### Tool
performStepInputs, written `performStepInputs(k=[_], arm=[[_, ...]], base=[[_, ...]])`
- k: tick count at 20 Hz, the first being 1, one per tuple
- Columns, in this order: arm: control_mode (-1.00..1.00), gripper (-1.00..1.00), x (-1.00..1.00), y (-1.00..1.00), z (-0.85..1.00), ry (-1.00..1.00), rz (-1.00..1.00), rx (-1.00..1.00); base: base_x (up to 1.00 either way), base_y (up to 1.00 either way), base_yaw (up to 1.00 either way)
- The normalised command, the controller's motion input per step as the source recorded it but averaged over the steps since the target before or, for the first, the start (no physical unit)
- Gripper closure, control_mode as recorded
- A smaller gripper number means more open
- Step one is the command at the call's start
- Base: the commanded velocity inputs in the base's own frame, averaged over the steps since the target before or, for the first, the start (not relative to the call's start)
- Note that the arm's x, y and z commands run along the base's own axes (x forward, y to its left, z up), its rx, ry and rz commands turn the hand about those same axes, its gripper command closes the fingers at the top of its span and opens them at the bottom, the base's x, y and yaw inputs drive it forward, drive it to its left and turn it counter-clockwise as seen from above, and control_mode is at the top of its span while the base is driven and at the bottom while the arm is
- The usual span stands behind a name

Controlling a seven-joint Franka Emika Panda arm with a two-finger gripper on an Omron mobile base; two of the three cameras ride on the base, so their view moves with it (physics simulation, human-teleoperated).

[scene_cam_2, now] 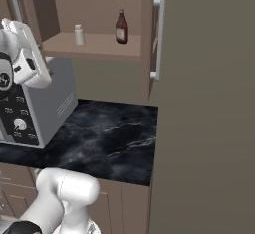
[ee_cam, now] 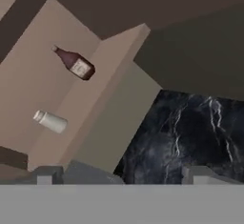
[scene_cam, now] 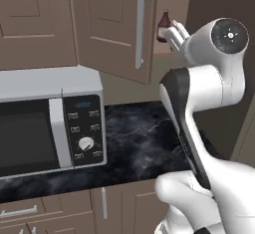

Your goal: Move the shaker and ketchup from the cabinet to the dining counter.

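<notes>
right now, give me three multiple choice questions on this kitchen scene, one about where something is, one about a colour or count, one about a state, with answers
1. Where does the ketchup stand?
A. on the open cabinet shelf
B. on top of the microwave
C. on the black marble worktop

2. How many task items are on that shelf?
A. one
B. two
C. four

3. How is the gripper set?
A. shut on the ketchup
B. shut on the shaker
C. open, holding nothing

Answers:
1. A, the right base view shows the bottle upright on the shelf, above the worktop and beside the microwave.
2. B, the shaker and the ketchup stand apart there, and nothing else.
3. C, in the hand view the fingertips stand wide apart with both items still away on the shelf.
</notes>
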Motion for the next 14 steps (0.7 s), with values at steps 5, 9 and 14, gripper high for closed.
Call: performStepInputs(k=[5,9,14], arm=[[-1.0,-1.0,0.65,-0.13,0.02,0.0,0.22,0.44],[-1.0,-1.0,0.62,-0.04,0.0,-0.02,0.25,0.35],[-1.0,-1.0,0.6,0.07,0.0,-0.12,0.23,0.24]], base=[[0.0,0.0,0.0],[0.0,0.0,0.0],[0.0,0.0,0.0]])
